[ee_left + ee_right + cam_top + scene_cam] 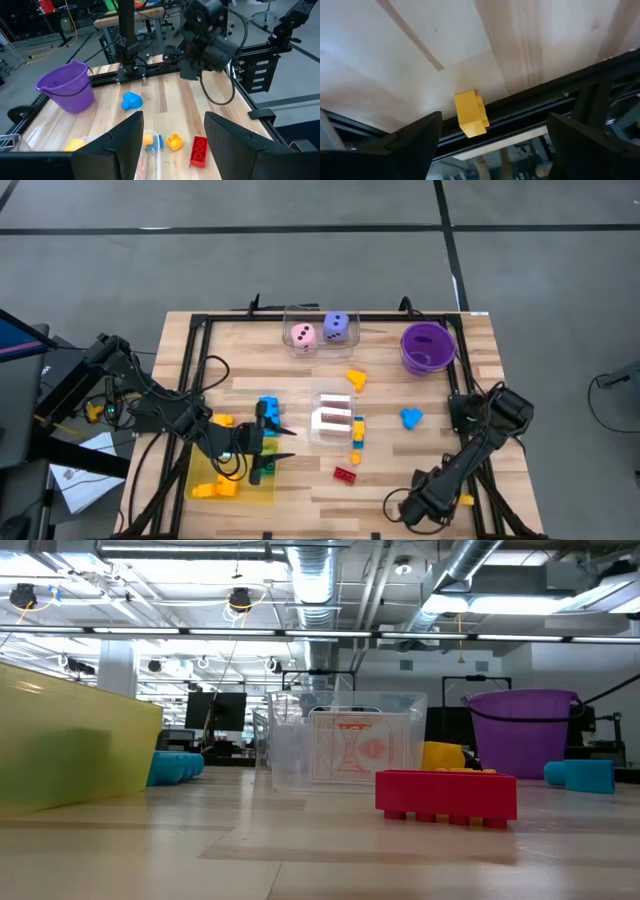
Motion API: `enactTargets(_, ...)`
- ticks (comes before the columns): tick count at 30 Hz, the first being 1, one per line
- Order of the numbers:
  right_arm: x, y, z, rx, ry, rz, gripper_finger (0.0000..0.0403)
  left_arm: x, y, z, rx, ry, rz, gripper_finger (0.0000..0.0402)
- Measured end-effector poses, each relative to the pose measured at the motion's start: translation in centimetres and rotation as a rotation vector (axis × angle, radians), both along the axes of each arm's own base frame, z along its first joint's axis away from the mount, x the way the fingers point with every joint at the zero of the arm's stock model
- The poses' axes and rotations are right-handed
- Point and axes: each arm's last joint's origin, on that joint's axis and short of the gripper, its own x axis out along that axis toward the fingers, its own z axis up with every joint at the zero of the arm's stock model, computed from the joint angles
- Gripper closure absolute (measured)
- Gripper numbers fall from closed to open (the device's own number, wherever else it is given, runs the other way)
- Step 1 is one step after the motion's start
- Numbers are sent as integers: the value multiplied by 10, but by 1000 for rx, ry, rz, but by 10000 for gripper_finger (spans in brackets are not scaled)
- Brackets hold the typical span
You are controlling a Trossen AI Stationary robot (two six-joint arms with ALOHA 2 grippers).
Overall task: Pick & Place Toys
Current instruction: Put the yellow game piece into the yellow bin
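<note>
Clear box (318, 330) holds two dice (303, 335); both claws open, seemingly empty.

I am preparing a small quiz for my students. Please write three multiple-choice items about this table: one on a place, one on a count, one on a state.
1. Where does the purple bucket stand?
A. far right corner of the table
B. inside the yellow tray
C. beside the red brick

2. How many dice sit in the clear box at the far edge?
A. one
B. two
C. four

3. How is the right gripper?
A. shut on a card
B. open, empty
C. shut on a blue brick

Answers:
1 A, the high view shows it there.
2 B, a pink die and a purple die.
3 B, its fingers stand apart near a yellow brick.
</note>
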Motion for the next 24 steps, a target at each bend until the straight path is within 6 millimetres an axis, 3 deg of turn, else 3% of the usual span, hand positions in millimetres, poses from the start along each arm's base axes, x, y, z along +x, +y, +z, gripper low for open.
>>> enactTargets(8, -3, 6, -22, 90, 140, 65, 51, 0, 0, 0, -2, -2, 0, 197)
enactTargets(24, -14, 17, -23, 91, 119, 83, 51, 0, 0, 1, -5, -7, 0, 197)
